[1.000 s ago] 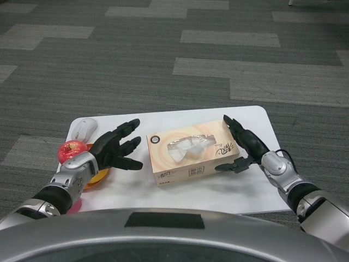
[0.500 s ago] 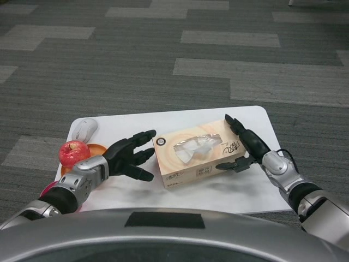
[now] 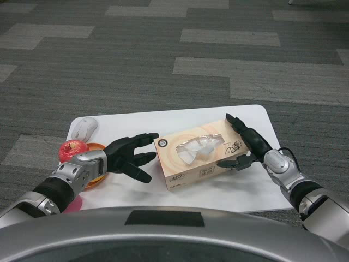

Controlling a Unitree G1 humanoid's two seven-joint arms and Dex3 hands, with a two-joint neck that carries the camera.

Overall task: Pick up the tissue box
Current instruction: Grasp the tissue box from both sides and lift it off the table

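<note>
The tissue box (image 3: 199, 155) is beige cardboard with a clear plastic slot on top. It lies skewed across the middle of the white table (image 3: 136, 123). My left hand (image 3: 130, 155) has its fingers spread, and their tips touch the box's left end. My right hand (image 3: 246, 146) lies flat against the right end, thumb hooked at the lower front corner. The box is squeezed between the two hands. Whether its base is off the table cannot be told.
A red apple (image 3: 72, 150) sits on an orange dish (image 3: 97, 173) at the table's left edge, behind my left wrist. A white computer mouse (image 3: 84, 128) lies at the far left corner. Grey striped carpet surrounds the table.
My left hand has moved right until its fingertips meet the box's left end. The box has shifted right and turned a little. My right hand stays on the right end.
</note>
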